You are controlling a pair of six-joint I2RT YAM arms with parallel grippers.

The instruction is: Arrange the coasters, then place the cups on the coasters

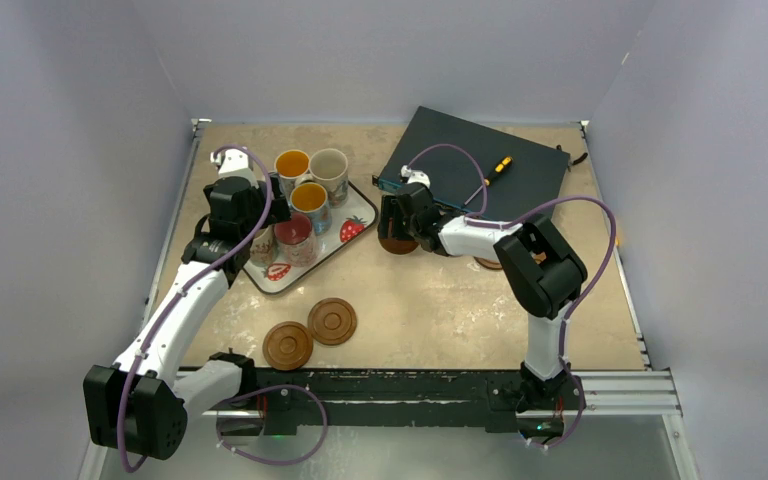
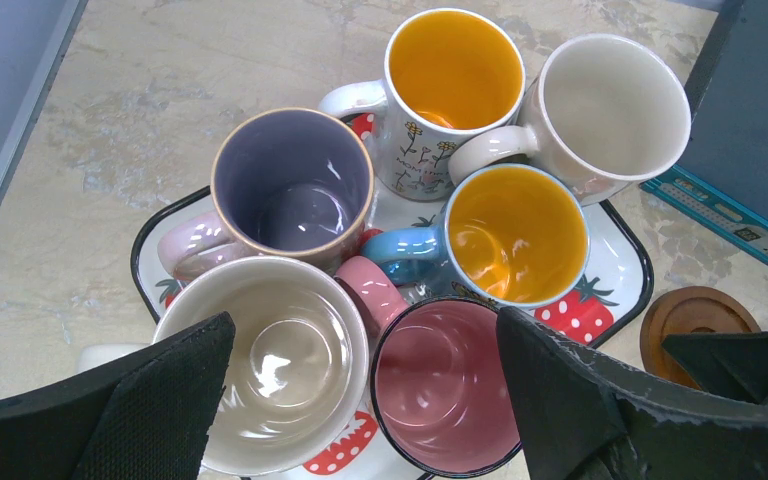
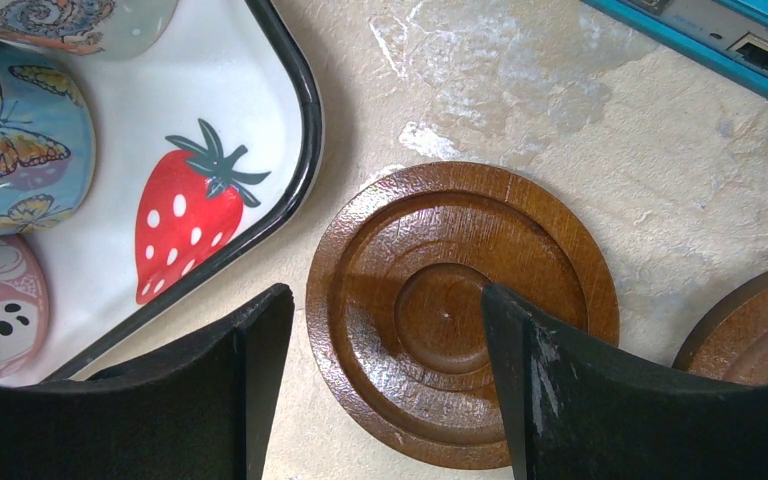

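Note left gripper (image 2: 362,335) spread wide above cups (image 2: 510,235) crowded on tray (image 2: 632,285), apparently staged for pickup. Note right gripper (image 3: 380,300), jaws parted, over coaster (image 3: 440,250) flat beside tray corner, likely for repositioning.

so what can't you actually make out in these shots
top view: the right arm hides most of the coaster beneath it.
right wrist view: a second coaster is cut by the right edge.
left wrist view: the left fingers cover part of the near cream mug and pink mug.
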